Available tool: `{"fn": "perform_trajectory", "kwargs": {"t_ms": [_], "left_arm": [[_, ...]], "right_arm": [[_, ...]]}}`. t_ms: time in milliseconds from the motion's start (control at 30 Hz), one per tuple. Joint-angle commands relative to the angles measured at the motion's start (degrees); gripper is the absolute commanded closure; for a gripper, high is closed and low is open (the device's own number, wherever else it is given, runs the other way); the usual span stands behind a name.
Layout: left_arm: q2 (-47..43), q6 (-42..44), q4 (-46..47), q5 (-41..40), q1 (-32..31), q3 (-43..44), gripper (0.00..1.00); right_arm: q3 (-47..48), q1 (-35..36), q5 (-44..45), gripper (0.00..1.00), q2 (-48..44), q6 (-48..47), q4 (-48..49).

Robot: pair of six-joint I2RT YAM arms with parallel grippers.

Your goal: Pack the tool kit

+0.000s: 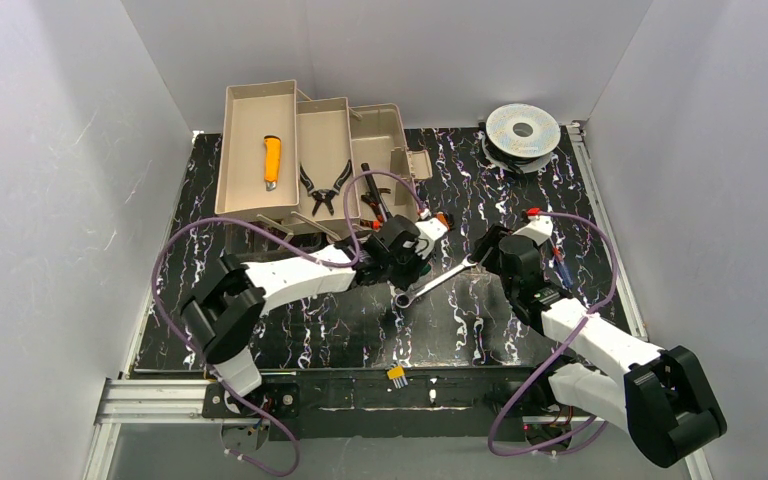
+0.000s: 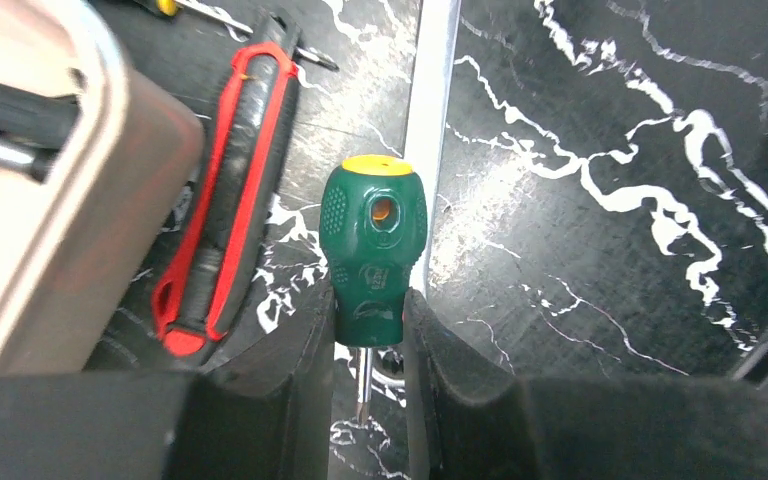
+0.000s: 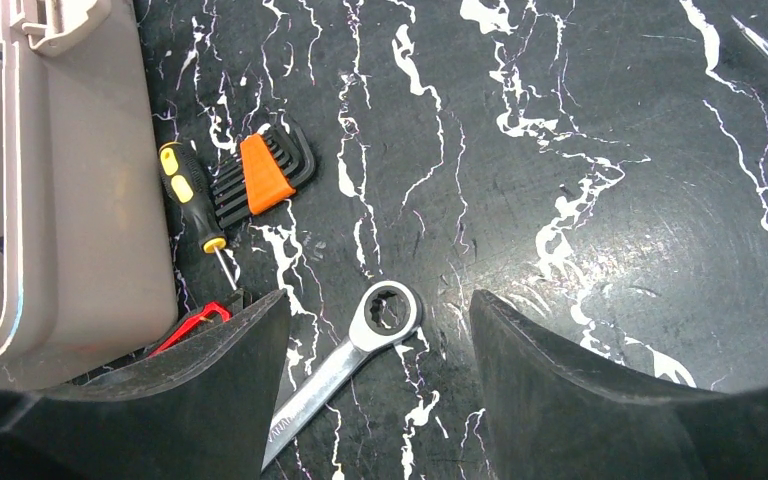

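Note:
The tan toolbox (image 1: 260, 110) stands open at the back left with its trays folded out. A yellow knife (image 1: 272, 160) lies in one tray and pliers (image 1: 325, 185) in the one beside it. My left gripper (image 2: 368, 320) is shut on a stubby green screwdriver (image 2: 372, 250) with a yellow cap, just in front of the box (image 2: 60, 200). My right gripper (image 3: 378, 298) is open, with its jaws on either side of the ring end of a silver ratchet wrench (image 3: 385, 315) lying on the black mat. In the top view the wrench (image 1: 438, 280) lies between both grippers.
A red-and-black handled tool (image 2: 245, 190), a small black-and-yellow screwdriver (image 3: 190, 190) and an orange hex-key set (image 3: 260, 175) lie beside the toolbox wall (image 3: 60, 200). A round silver wire spool (image 1: 523, 130) sits at the back right. A blue-handled tool (image 1: 558, 265) lies right of the right arm.

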Motion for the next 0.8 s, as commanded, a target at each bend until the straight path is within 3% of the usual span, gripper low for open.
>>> {"fn": "perform_trajectory", "kwargs": {"t_ms": [0,300,533,767], "left_arm": [[-8.0,-1.6,-2.2,-3.9,-0.1,1.2,1.00],[-15.3,-4.2,-6.6,-7.9,2.8,8.4,1.00],[-17.9,-11.1,-11.4,-19.1,14.9,17.2,1.00],[-11.6,-12.5,-23.1,-32.3,24.9,33.2,1.00]], "right_arm": [[0.7,-0.3,0.1,0.27,0.1,0.5,2.4],[1.4,-0.4,0.1,0.27,1.2,0.5,1.6],[1.2,-0.3,-0.9,0.27,1.1,1.1,1.8],[1.3,-0.3,-1.7,0.27,1.4,1.4,1.9]]}}
